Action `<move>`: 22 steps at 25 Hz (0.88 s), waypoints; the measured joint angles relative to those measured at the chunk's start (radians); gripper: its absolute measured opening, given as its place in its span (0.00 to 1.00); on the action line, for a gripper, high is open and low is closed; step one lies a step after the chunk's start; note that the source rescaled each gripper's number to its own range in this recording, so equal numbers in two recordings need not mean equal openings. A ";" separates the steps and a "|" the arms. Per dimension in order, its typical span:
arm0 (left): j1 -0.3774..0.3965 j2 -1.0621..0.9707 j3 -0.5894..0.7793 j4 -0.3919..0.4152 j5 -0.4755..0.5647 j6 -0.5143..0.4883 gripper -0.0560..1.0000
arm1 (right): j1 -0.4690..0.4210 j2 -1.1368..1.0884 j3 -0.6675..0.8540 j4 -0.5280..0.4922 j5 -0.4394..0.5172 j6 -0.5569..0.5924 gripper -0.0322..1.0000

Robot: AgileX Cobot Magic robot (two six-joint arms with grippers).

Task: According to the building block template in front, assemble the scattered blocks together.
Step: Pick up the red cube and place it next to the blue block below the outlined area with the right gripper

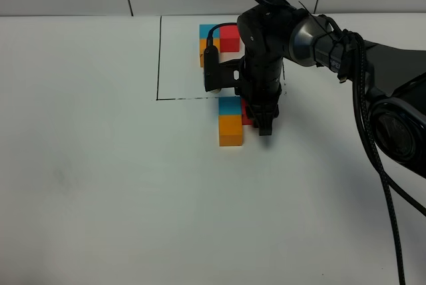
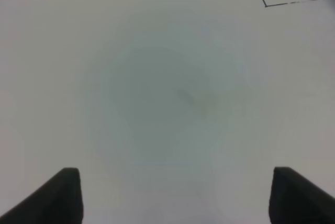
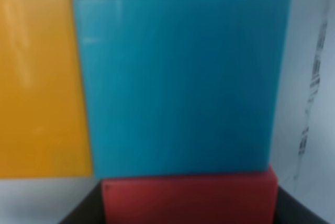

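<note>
Six cubes are counted, three in the template and three loose.

The building block template [image 1: 216,40], one blue, one red, one orange, is framed behind the drawn black line [image 1: 183,98]. Just in front of that line, the teal-blue block [image 1: 230,106] is butted against the orange block [image 1: 231,130], with the red block [image 3: 189,200] pinched tight in the right gripper [image 1: 263,125] beside the teal one. The left gripper [image 2: 175,195] is held apart, nothing gripped.

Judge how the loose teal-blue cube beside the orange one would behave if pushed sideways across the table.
The teal-blue cube has flat faces and square edges, so it would probably slide, not roll. Its low, equal-sided shape makes tipping unlikely. It looks rigid and matte, so it should hold shape; the orange cube touching it would likely move along.
</note>
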 joint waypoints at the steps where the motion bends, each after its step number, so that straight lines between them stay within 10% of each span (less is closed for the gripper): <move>1: 0.000 0.000 0.000 0.000 0.000 0.000 0.68 | 0.000 0.000 0.000 0.000 0.000 -0.005 0.03; 22: 0.000 0.000 0.000 0.000 0.000 0.000 0.68 | 0.000 0.001 0.000 0.007 -0.002 -0.013 0.03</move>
